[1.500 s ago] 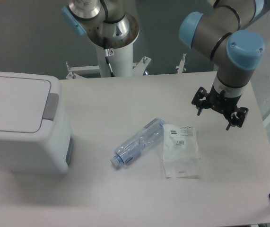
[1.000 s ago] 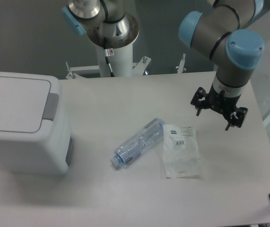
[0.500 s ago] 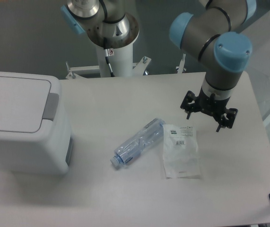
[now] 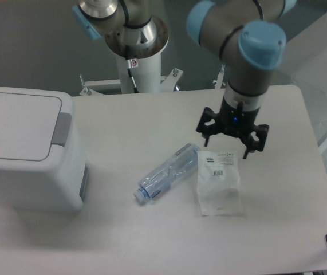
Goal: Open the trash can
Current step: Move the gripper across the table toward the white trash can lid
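Sitting at the left end of the table, the trash can has its flat lid down, the grey latch tab on the lid's right edge. Right of the trash can a clear bottle lies on its side, and just beyond that a flat white bag. The pincer hangs well to the right of the trash can, above the bag's far edge, spread wide with nothing in it.

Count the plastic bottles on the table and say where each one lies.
1. The clear bottle lies on its side mid-table, between the trash can and the plastic bag. None other shows.
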Robot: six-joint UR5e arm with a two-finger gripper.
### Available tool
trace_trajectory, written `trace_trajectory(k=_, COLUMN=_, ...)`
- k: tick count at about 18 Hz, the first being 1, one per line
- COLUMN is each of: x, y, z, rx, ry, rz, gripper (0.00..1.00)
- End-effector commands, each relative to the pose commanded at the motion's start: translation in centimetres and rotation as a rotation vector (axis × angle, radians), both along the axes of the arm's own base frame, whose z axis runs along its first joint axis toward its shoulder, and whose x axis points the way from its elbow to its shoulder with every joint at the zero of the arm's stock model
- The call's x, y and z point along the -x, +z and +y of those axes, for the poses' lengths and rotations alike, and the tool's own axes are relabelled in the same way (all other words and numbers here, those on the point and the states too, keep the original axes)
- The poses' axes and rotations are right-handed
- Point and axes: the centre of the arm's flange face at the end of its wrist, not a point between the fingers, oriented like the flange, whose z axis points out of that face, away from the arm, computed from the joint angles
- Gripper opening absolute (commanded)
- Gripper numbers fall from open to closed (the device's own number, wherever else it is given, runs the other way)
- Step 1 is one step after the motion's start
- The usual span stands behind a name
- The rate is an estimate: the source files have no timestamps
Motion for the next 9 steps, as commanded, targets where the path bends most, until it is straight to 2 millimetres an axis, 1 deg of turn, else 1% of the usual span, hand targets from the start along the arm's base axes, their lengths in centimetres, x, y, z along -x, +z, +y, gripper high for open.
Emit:
trace_trajectory(k=2, x=-2.0, y=0.7, z=1.2, rx=-0.016, ry=-0.015, rz=-0.024, gripper=1.00)
trace_trajectory(k=5, x=-4.7, y=2.7, z=2.1, rx=-0.065, ry=0.010, rz=-0.059, gripper=1.00)
trace_trajectory(k=7, x=-7.0, y=3.9, z=3.2, rx=-0.096, ry=0.006, rz=-0.081, gripper=1.00)
trace_trajectory(k=9, x=-9.4, y=4.2, z=4.2, rx=-0.105, ry=0.005, rz=-0.112, gripper=1.00)
